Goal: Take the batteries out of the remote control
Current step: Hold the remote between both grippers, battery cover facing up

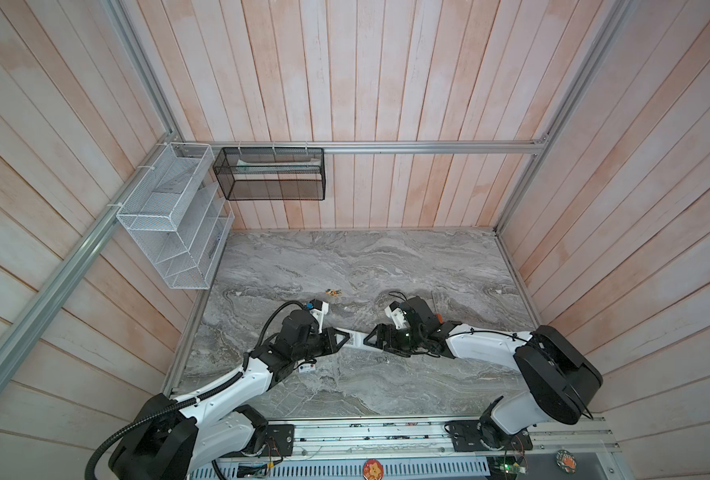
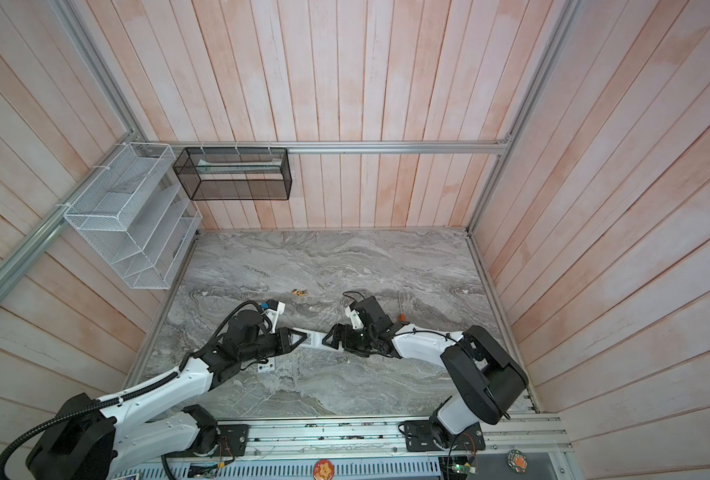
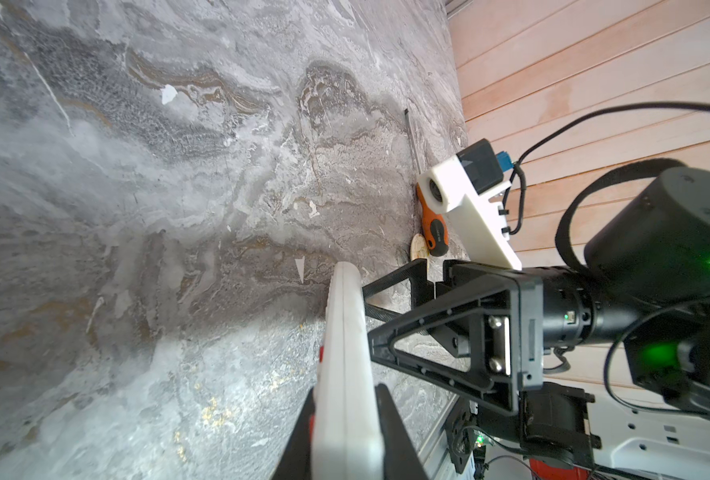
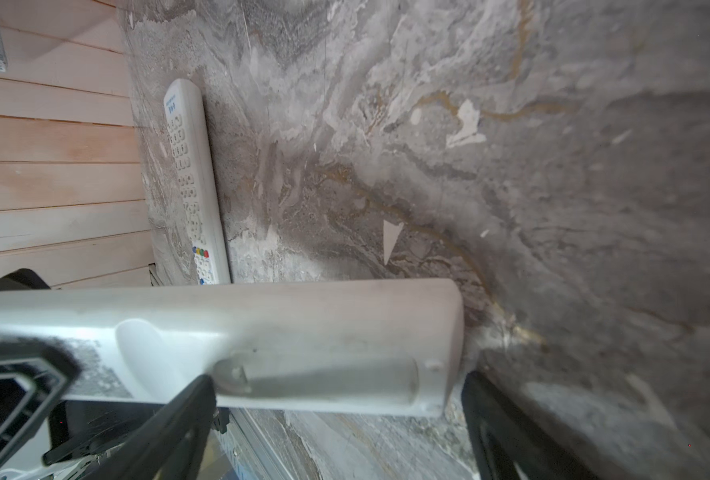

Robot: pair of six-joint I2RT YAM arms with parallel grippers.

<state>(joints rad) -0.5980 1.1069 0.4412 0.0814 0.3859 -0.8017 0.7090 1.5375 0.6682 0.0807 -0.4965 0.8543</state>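
My left gripper (image 3: 347, 395) is shut on a white remote control (image 3: 345, 332), holding it on edge above the marble table (image 1: 386, 257). In both top views the remote (image 1: 357, 338) bridges the two grippers. My right gripper (image 4: 336, 382) is open, its fingers standing either side of the remote's far end (image 4: 303, 328). The back of the remote faces this camera and shows a long rounded recess. Small black batteries (image 1: 334, 293) with gold ends lie together on the table behind the left gripper (image 1: 347, 336). I cannot tell whether any cell sits in the remote.
A second white remote (image 4: 191, 187), buttons up, lies near the left arm, partly under it (image 1: 306, 368). An orange-handled screwdriver (image 3: 434, 232) lies behind the right wrist (image 1: 439, 318). A white wire basket (image 1: 170, 216) and a black mesh basket (image 1: 270, 174) hang on the walls.
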